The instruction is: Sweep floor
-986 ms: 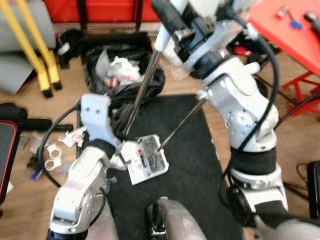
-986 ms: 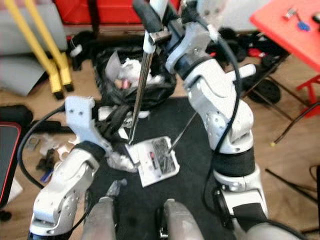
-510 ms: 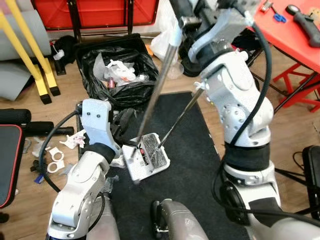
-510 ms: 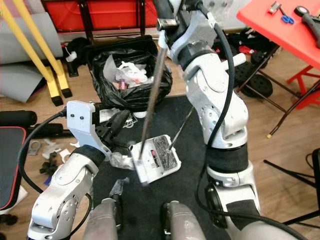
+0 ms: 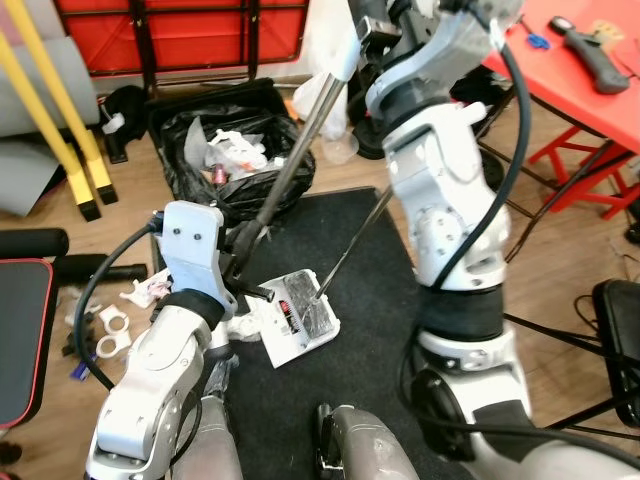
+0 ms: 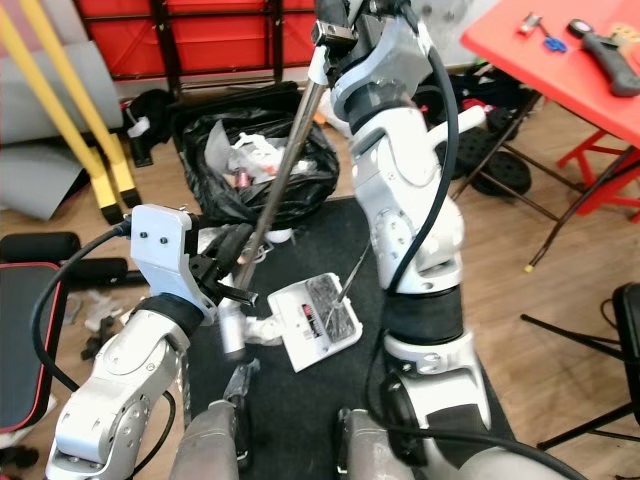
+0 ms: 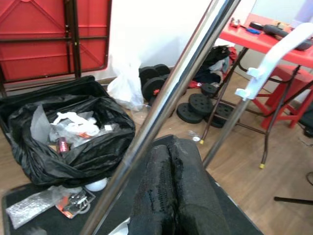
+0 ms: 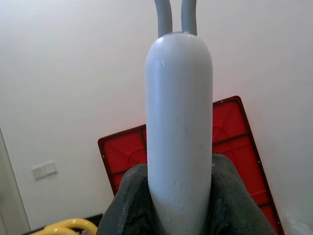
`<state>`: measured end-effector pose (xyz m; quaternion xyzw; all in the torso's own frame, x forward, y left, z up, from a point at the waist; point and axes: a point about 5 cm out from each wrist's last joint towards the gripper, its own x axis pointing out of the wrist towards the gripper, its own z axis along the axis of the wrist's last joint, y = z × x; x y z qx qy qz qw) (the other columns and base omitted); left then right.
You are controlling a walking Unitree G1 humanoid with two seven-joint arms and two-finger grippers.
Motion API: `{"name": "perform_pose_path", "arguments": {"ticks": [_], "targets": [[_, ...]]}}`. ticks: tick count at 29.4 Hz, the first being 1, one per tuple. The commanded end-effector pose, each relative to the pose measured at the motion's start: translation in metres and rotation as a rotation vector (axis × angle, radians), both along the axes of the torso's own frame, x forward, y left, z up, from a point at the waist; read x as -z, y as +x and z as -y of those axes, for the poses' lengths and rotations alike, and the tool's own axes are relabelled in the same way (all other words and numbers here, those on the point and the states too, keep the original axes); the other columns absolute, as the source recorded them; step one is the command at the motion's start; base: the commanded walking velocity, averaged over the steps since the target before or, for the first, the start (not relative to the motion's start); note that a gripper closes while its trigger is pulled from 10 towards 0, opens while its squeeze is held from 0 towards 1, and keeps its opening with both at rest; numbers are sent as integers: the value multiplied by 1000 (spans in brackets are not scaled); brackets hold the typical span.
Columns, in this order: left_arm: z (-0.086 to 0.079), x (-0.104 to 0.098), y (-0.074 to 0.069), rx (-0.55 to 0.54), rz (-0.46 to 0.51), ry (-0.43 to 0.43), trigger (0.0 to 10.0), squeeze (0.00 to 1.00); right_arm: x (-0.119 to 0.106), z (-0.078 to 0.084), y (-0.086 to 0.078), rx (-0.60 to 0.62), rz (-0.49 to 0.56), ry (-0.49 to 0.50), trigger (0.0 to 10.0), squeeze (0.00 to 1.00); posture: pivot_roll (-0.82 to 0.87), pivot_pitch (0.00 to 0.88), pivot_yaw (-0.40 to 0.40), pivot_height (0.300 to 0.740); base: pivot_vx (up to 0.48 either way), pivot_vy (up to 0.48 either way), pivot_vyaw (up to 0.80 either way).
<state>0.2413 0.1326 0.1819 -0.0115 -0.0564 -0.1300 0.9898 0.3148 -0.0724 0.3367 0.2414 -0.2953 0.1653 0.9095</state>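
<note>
**Mid-sweep: broom pole in the right gripper, dustpan on the mat**

The step in hand looks like gathering litter toward the dustpan. Nearest the robot, the white dustpan (image 5: pixel 298 322) lies flat on the black mat (image 5: pixel 385 300), with dark debris already on its tray and a thin rod rising from it toward the right arm.

Just beside it, the left gripper (image 6: pixel 228 262) meets the lower part of the pole (image 5: pixel 290 170). In the left wrist view its fingers (image 7: pixel 168 196) are pressed together with the pole passing alongside them, so the jaws do not clamp the pole.

To the robot's left of the mat, white scraps (image 5: pixel 135 292) lie loose on the wood floor, near the left arm.

Farther off, the pole slants up and away to the right gripper (image 5: pixel 368 25), which sits at the white grip (image 8: pixel 179 127); in the right wrist view the jaws are clamped round that grip.

Beyond the mat stands the black bag (image 5: pixel 215 150), open and holding crumpled rubbish.

The next move probably calls for drawing the broom's low end across the floor so the scraps travel toward the dustpan, keeping the pole steady in the right gripper and clear of the bag. The broom's head itself is hidden behind the left arm.
</note>
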Motion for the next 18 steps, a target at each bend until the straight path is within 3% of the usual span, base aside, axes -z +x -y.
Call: {"name": "perform_pose_path", "arguments": {"ticks": [1, 10, 15, 18], "targets": [[1, 6, 0, -25, -33, -5, 10000, 0, -4, 9, -1, 39, 42, 29, 10000, 0, -127, 235, -182, 740, 0, 0, 0], [0, 5, 2, -33, -28, -1, 10000, 0, -4, 10, 0, 53, 42, 40, 10000, 0, -131, 228, -180, 740, 0, 0, 0], [-1, 6, 2, -30, -27, 21, 10000, 0, 0, 8, 2, 60, 23, 83, 10000, 0, -133, 237, -179, 740, 480, 0, 0], [-4, 4, 1, -53, -23, 15, 10000, 0, 5, 9, 5, 70, 13, 104, 10000, 0, -132, 253, -176, 740, 0, 0, 0]]}}
